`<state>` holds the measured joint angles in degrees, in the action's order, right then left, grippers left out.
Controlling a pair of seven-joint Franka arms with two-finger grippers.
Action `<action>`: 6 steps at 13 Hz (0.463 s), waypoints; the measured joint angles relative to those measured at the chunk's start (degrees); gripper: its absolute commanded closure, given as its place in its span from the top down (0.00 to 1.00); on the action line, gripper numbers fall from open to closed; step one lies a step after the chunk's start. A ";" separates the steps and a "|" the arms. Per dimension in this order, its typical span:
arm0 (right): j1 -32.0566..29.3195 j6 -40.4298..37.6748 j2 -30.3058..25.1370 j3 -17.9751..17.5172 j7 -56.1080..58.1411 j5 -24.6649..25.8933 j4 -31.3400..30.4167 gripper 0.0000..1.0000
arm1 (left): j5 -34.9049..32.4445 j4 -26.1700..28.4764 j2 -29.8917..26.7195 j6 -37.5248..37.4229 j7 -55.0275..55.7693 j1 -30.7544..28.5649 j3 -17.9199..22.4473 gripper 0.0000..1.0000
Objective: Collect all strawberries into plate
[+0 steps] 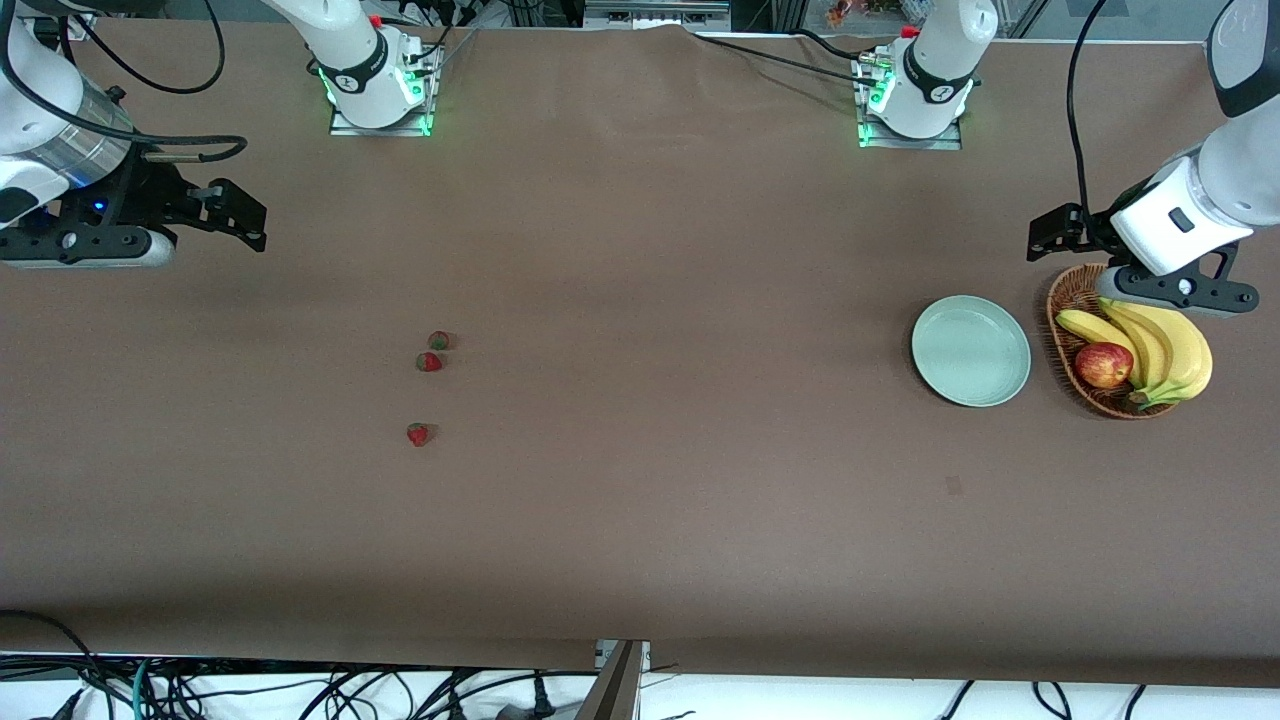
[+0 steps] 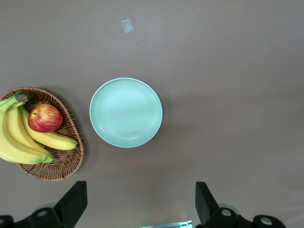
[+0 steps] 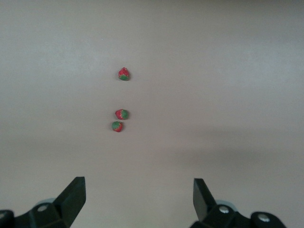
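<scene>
Three small red strawberries lie on the brown table toward the right arm's end: one [image 1: 438, 340] [image 3: 117, 126] close beside a second [image 1: 429, 361] [image 3: 122, 114], and a third [image 1: 418, 434] [image 3: 124, 74] apart, nearer the front camera. The pale mint-green plate [image 1: 970, 350] [image 2: 126, 112] is empty and sits toward the left arm's end. My right gripper [image 1: 252, 222] [image 3: 140, 194] hangs open and holds nothing, over bare table at its end, well away from the berries. Open too, my left gripper [image 1: 1045, 238] [image 2: 141, 199] hovers over the table by the basket and plate.
A brown wicker basket [image 1: 1066, 300] [image 2: 61, 168] beside the plate holds bananas [image 1: 1175, 350] and a red-yellow apple [image 1: 1103, 364]. A small tape mark [image 1: 953, 486] [image 2: 127, 25] lies on the table nearer the front camera than the plate. Cables run along the table's edges.
</scene>
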<state>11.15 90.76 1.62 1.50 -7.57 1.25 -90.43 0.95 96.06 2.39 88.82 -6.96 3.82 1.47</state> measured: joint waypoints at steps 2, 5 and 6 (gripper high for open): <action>0.00 0.07 0.01 -0.04 0.00 -0.03 0.01 1.00 | 0.00 -0.03 -0.20 -0.07 -0.25 0.00 0.08 1.00; 0.00 0.59 0.02 -0.09 0.00 -0.03 0.02 1.00 | 0.00 -0.03 -0.31 -0.08 -0.27 0.00 0.14 1.00; 0.00 0.68 0.02 -0.10 0.00 -0.03 0.02 1.00 | -0.03 -0.03 -0.31 -0.08 -0.28 0.00 0.14 1.00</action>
<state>11.16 91.44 1.64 1.40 -7.58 1.21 -90.40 0.92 96.03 2.08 88.74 -7.24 3.82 1.61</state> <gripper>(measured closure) 0.000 0.000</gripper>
